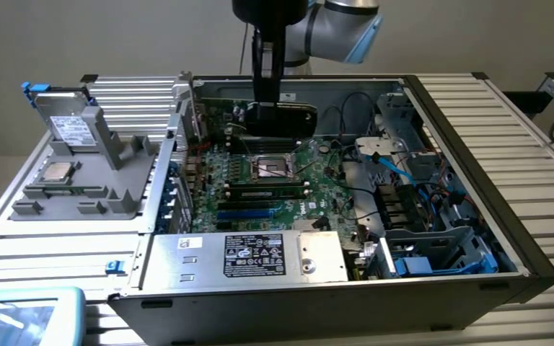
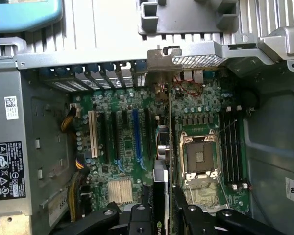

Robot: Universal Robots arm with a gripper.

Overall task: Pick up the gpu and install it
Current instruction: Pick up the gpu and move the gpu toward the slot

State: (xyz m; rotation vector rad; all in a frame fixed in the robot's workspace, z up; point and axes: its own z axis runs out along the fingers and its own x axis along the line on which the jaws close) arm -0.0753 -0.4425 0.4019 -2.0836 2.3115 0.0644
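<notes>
Exterior view: the arm stood over the open computer case [image 1: 306, 310], with the gripper [image 1: 268, 101] hanging at the far end. Just below it the gpu [image 1: 279, 119] showed broadside as a black block. It sat above the far edge of the motherboard [image 1: 287, 194], just beyond the CPU socket [image 1: 274, 167]. The grip was hard to read from this side. Could not tell whether the card was seated or clear of the board.

Wrist view: this one settled the grip. Two black fingers [image 2: 146, 208] stood narrow, one on each side of the card and pressed against it, so the gpu was held. The card appeared edge-on, a thin line running between the CPU socket and the row of expansion slots, not far from the blue slot [image 2: 136, 132]. A silver perforated piece [image 2: 196, 60] lay at the card's far end by the rear wall. Could not tell whether it belonged to the card.

The exterior view also took in:
- the power supply [image 1: 248, 256] at the near end
- blue cables [image 1: 399, 169] toward the exterior view's right
- a grey fixture [image 1: 84, 180] outside the case at the exterior view's left, carrying a labelled drive [image 1: 70, 128]

The wrist view added the memory slots [image 2: 233, 152] and a silver heatsink [image 2: 120, 190].
</notes>
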